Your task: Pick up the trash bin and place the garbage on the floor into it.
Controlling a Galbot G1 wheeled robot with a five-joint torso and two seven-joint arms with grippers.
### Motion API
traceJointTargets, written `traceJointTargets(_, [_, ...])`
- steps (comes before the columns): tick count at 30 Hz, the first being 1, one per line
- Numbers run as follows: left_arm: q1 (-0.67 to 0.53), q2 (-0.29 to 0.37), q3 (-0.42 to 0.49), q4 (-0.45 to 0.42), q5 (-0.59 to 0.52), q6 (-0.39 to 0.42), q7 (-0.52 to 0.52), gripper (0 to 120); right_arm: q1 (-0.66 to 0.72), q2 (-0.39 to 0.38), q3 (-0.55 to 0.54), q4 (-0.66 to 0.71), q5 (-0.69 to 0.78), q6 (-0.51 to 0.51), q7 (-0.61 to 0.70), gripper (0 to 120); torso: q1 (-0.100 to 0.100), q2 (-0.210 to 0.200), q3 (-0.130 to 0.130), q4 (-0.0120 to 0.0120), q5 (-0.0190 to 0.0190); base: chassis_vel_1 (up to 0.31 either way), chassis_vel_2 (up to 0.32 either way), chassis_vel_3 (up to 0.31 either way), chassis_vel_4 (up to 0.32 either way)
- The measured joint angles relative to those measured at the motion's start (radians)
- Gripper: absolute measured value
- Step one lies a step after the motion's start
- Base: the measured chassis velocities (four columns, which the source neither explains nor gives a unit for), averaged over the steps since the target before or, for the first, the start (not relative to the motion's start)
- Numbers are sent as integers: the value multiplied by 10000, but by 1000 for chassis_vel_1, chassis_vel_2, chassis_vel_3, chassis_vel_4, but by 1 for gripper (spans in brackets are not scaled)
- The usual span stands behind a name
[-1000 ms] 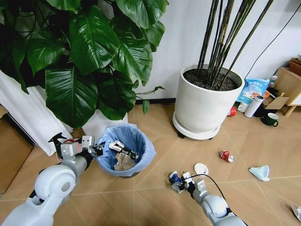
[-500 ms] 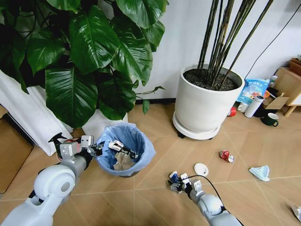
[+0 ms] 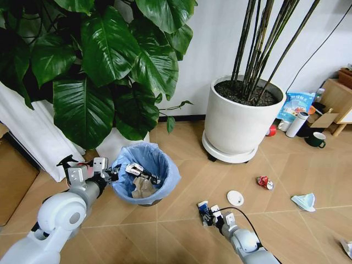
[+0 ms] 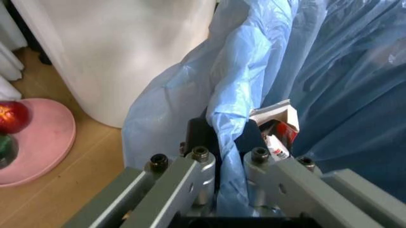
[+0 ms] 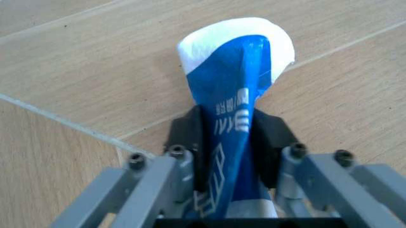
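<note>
The trash bin (image 3: 146, 174), dark with a crinkly light blue bag, stands on the floor by the leafy plant, with paper scraps inside. My left gripper (image 3: 113, 174) is shut on its near rim; the left wrist view shows the blue bag (image 4: 254, 80) pinched between the fingers (image 4: 198, 142). My right gripper (image 3: 204, 214) is low over the floor, shut on a blue and white wrapper (image 5: 238, 80). More garbage lies on the floor to the right: a white disc (image 3: 235, 198), a red can (image 3: 264, 182) and a pale blue scrap (image 3: 303, 201).
A large white pot (image 3: 242, 121) of bamboo stalks stands behind the litter. The leafy plant's white pot (image 3: 116, 145) is just behind the bin. A thermos (image 3: 297, 124), a dark mug (image 3: 316, 139) and bags crowd the far right. Cardboard (image 3: 14, 179) lies left.
My right gripper has come down and closed on the wrapper. The left gripper and bin have barely shifted.
</note>
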Motion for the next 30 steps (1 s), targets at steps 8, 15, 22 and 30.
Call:
traceJointTargets(8, [67,50,-51,-86,-28,-12,28,0,-31,58,269,313,-20,20,240,8,0,0,1,0,2,0,0,0,0])
traceJointTargets(15, [110,118,48,-103,-27,-9,27,0,-65,-355,1005,2376,395,-42,445,8,0,0,1,0,-1,0,0,0,0])
traceJointTargets(22, [-104,219,375,69,-31,53,26,0,-221,-1262,1048,5139,1854,-718,767,8,0,0,1,0,2,0,0,0,0])
traceJointTargets(30, [-711,165,1212,366,-96,150,-177,0,800,-2919,-428,8295,4335,-1921,1399,8,1,0,1,-1,1,0,0,0,0])
